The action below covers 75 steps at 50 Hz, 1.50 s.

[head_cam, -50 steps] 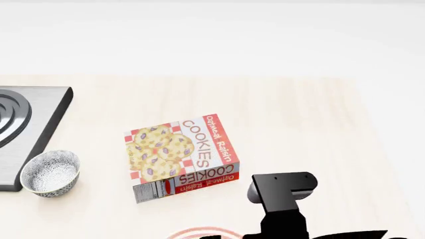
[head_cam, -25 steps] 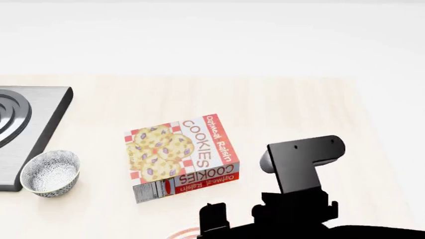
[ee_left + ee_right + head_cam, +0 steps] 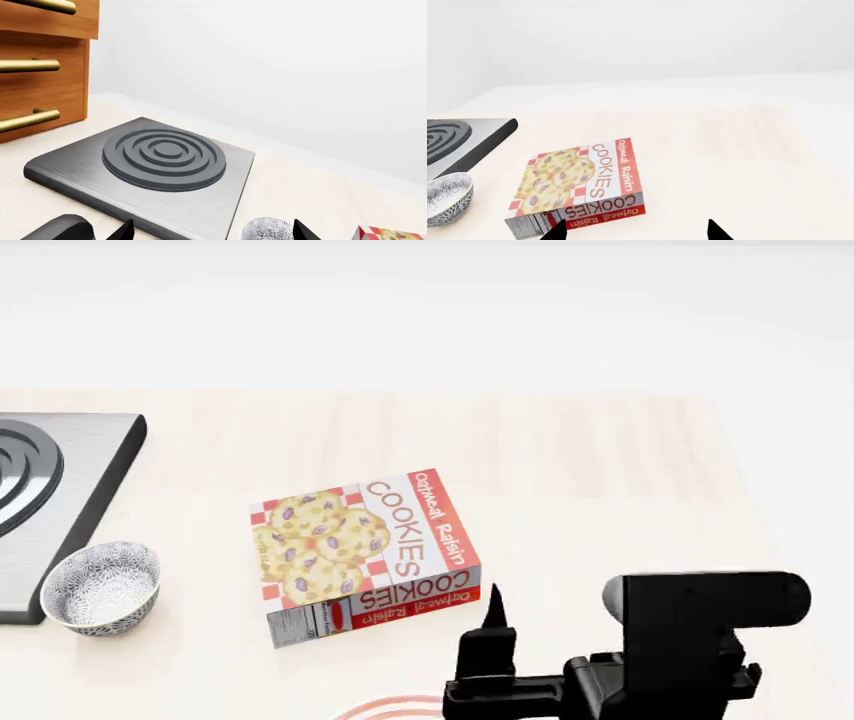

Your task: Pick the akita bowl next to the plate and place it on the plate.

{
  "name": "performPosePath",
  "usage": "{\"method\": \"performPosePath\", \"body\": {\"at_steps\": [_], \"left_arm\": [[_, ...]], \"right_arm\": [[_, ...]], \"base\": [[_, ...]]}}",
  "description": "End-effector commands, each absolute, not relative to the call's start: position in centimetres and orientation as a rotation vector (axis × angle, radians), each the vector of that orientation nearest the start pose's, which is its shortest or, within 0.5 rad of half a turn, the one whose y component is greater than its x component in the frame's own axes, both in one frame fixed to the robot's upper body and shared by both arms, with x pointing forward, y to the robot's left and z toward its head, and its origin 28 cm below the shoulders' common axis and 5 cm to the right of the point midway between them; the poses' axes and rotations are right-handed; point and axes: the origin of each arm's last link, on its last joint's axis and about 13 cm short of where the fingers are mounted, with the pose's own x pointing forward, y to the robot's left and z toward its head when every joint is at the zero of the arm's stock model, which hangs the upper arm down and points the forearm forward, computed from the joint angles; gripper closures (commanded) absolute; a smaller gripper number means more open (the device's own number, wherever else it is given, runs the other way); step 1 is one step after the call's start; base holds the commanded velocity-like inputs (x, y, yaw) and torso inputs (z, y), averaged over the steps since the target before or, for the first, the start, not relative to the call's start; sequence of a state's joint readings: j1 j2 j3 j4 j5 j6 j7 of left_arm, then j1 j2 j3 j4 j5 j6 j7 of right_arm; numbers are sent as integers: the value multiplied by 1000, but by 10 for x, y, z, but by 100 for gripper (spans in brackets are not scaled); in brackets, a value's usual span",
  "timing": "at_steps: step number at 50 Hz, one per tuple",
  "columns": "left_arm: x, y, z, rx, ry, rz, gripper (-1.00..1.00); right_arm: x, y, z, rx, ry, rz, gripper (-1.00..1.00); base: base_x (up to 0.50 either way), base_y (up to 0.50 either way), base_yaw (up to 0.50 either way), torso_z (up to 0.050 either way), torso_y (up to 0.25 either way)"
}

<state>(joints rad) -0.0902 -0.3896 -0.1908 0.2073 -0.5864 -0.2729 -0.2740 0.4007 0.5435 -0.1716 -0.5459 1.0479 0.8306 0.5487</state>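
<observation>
Drawing the right arm back from the plate is the step in hand, as I judge it, with nothing gripped any more

Left wrist view: the left tool [image 3: 210,234] is spread wide and empty, only its two dark tips showing. A speckled bowl [image 3: 267,231] peeks up between those tips, on the table [image 3: 320,190] just beside the corner of the grey hob [image 3: 163,157]. Wooden drawers [image 3: 40,65] with brass handles stand beyond the hob

Head view: that bowl sits upright beside the hob's near corner, mouth up, pale inside showing. Being round, it has no long axis and points nowhere but up. The plate [image 3: 400,707] is only a sliver of red rings at the near edge, with the cookie box [image 3: 363,555] lying flat beyond it. The bowl is well apart from that sliver, and whether a second bowl sits closer to the plate below the frame I cannot tell. The right arm [image 3: 681,640] hangs over the table near the plate

Right wrist view: the right tool [image 3: 635,231] is wide apart and holds nothing, facing the cookie box, the bowl off to one side

Next, the right arm should move further away from the plate, to the right
</observation>
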Motion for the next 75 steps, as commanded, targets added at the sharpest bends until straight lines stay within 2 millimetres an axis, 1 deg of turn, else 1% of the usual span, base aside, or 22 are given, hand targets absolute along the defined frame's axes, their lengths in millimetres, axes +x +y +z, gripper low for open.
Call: {"method": "performPosePath", "body": {"at_steps": [1, 3, 5, 8, 10, 12, 20, 22, 34, 43, 50, 56, 75], "left_arm": [[226, 311, 89, -195, -64, 311, -100], [226, 311, 89, -196, -64, 311, -100], [226, 311, 89, -196, -63, 311, -100], [225, 311, 90, -194, -64, 310, -100], [225, 311, 90, -193, -65, 310, -100], [225, 311, 90, -194, -64, 310, -100], [224, 310, 92, -192, -65, 310, -100], [224, 310, 92, -192, -66, 310, -100], [224, 310, 92, -183, -73, 309, -100], [224, 311, 91, -177, -89, 302, -100], [222, 310, 93, -178, -98, 295, -100], [222, 310, 96, -181, -110, 289, -100], [219, 310, 106, -189, -136, 289, -100]], "right_arm": [[218, -122, 134, 102, 45, 73, -100], [217, -124, 128, 104, 23, 51, -100], [215, -124, 124, 103, 40, 65, -100], [215, -125, 118, 101, 32, 22, -100], [215, -126, 115, 134, -44, -34, -100], [215, -127, 111, 123, -79, -73, -100], [215, -132, 99, 133, -72, -137, -100], [216, -134, 94, 115, -115, -168, -100], [212, -142, 78, 107, -135, -253, -100], [209, -149, 82, 95, -171, -312, -100], [207, -154, 84, 94, -182, -345, -100], [204, -158, 93, 115, -187, -382, -100], [197, -162, 109, 103, -227, -421, -100]], "base": [[0, 0, 0, 0, 0], [0, 0, 0, 0, 0], [0, 0, 0, 0, 0], [0, 0, 0, 0, 0], [0, 0, 0, 0, 0], [0, 0, 0, 0, 0], [0, 0, 0, 0, 0], [0, 0, 0, 0, 0], [0, 0, 0, 0, 0], [0, 0, 0, 0, 0], [0, 0, 0, 0, 0], [0, 0, 0, 0, 0], [0, 0, 0, 0, 0]]}}
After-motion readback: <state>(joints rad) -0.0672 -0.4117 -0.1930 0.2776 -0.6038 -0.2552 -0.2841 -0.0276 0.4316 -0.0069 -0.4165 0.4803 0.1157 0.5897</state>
